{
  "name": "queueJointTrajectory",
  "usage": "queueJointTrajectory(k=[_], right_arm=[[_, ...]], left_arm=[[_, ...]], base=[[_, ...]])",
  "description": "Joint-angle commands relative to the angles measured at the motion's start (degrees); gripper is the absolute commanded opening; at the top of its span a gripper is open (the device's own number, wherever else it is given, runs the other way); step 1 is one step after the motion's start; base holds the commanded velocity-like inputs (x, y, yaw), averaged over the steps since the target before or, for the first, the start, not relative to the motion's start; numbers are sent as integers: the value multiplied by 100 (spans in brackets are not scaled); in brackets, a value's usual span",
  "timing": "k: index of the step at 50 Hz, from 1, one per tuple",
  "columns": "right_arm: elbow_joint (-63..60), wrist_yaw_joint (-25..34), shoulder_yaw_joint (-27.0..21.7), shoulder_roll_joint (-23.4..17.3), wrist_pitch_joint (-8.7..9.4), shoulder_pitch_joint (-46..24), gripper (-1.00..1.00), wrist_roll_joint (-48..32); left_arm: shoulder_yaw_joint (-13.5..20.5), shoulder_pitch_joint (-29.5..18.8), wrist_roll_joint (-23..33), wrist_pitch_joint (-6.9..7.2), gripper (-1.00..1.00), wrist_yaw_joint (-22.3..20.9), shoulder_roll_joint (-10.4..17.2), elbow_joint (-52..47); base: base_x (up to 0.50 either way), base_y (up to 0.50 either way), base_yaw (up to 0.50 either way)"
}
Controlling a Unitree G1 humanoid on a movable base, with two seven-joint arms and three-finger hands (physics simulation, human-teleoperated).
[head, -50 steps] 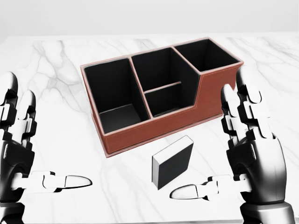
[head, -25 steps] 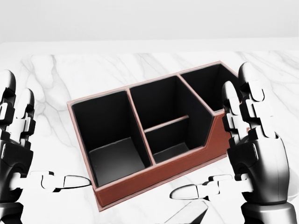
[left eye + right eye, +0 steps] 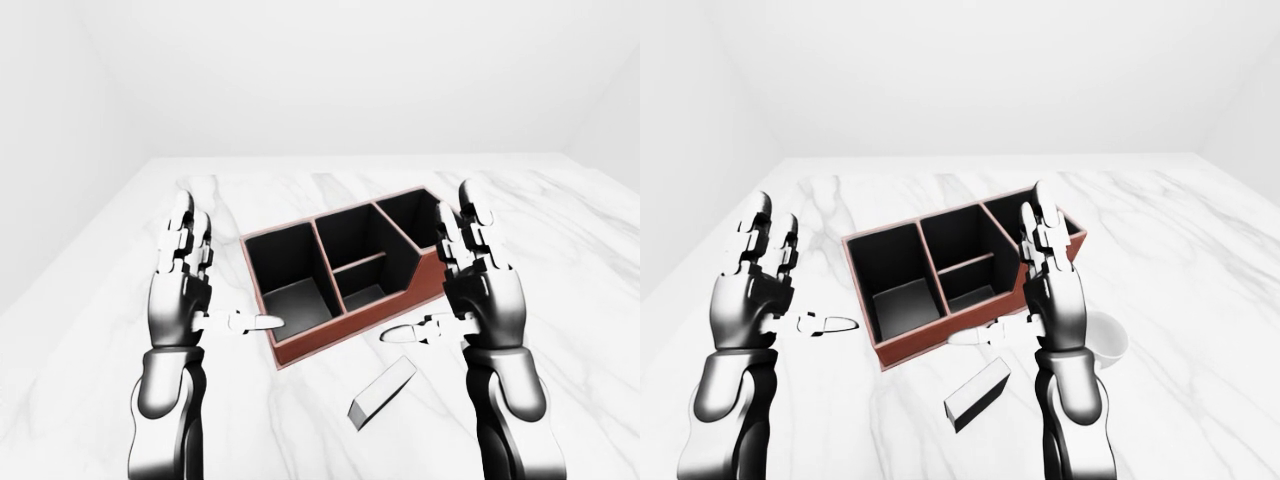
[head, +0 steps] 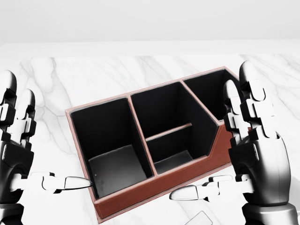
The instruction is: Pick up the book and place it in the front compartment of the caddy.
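Observation:
A brown caddy (image 3: 322,343) with black compartments stands on the white marble table (image 3: 560,260). The dark grey book (image 3: 382,393) stands upright on its edge on the table just below the caddy's low wall; in the head view only its corner (image 4: 199,219) shows at the bottom edge. My left hand (image 3: 215,285) is raised to the left of the caddy, fingers up, thumb out and open. On the caddy's right side my right hand (image 3: 432,275) is held up the same way, open, above the book. Neither hand touches anything.
A white bowl (image 3: 1105,338) sits on the table right of my right hand in the right-eye view. The table's left edge (image 3: 70,290) runs close to my left arm. White walls stand behind the table.
The whole head view has shifted: the caddy has slid down and grown larger, and the book has dropped almost out at the bottom. Both hands keep their pose.

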Motion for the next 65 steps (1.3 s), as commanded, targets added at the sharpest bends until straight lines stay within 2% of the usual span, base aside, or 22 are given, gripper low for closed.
queueJointTrajectory(k=[1, 15, 34, 44, 65], right_arm=[[-52, -4, 14, 1, 0, 9, 100, -54], [-124, -33, 63, -33, 0, -8, 100, -325], [-642, 313, 196, -107, 0, 23, 100, -1132], [-1076, 640, 268, -178, 0, -30, 100, -1639], [-1119, 1251, 284, -198, 0, -21, 100, -2408]], left_arm=[[20, 4, -6, 0, 100, -6, 8, -15], [70, -20, -23, 0, 100, -24, 23, -55], [80, -29, -18, 0, 100, -27, 25, -98], [82, -41, -21, 0, 100, -29, 29, -85], [82, -21, -15, 0, 100, -26, 23, -76]], base=[[0, 0, 0], [0, 0, 0], [0, 0, 0], [0, 0, 0], [0, 0, 0]])
